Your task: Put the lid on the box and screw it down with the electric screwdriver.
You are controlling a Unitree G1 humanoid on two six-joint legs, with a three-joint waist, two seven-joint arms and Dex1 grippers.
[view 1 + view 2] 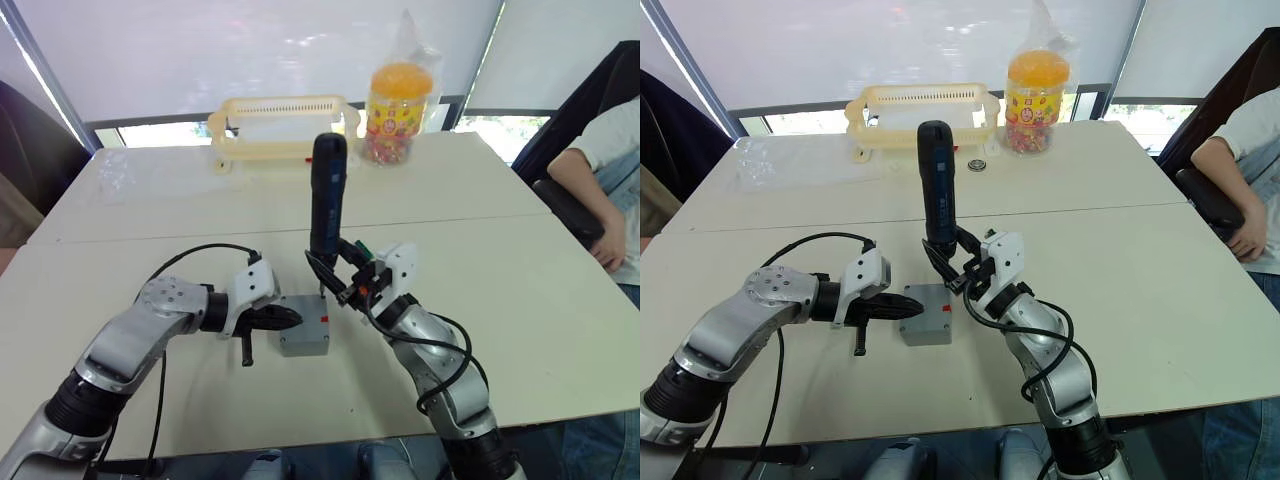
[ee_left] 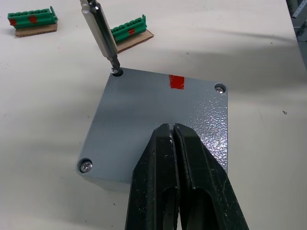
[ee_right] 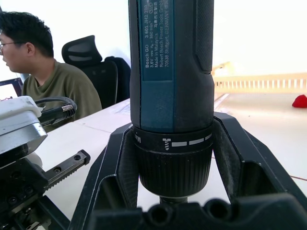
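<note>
Lid placement is done: the thin flat grey square plastic lid (image 2: 158, 115) is sitting flush on the small grey square plastic box (image 1: 304, 326), which is resting on the white table (image 1: 520, 300) between the two arms. Red mark is showing at one edge of the lid.

Right gripper (image 1: 345, 280) is clamped around the lower body of the long black-and-dark-blue electric screwdriver (image 1: 327, 195), holding it roughly upright. Its metal bit (image 2: 100, 34) is seated in the far corner hole, on the side nearest the two green terminal-block pieces on brown card (image 2: 128, 34).

Left gripper (image 2: 173, 139) is fully closed with nothing between the fingers, the tips pressing down on the lid near its middle, looks like it's pinning the box so it can't spin.

Screw status from the left wrist view: screw heads are sitting in two other corners (image 2: 220, 88) and (image 2: 85, 166). Can't tell if they're torqued down or just dropped in. Fourth corner is hidden behind the black fingers.

My read: fastening stage, one corner being driven now. Left to do: finish this screw, check or drive the hidden corner, then release.

Background: cream plastic rack (image 1: 283, 125), jar of sweets (image 1: 398, 100), a seated person at the right table edge (image 1: 610, 190).
</note>
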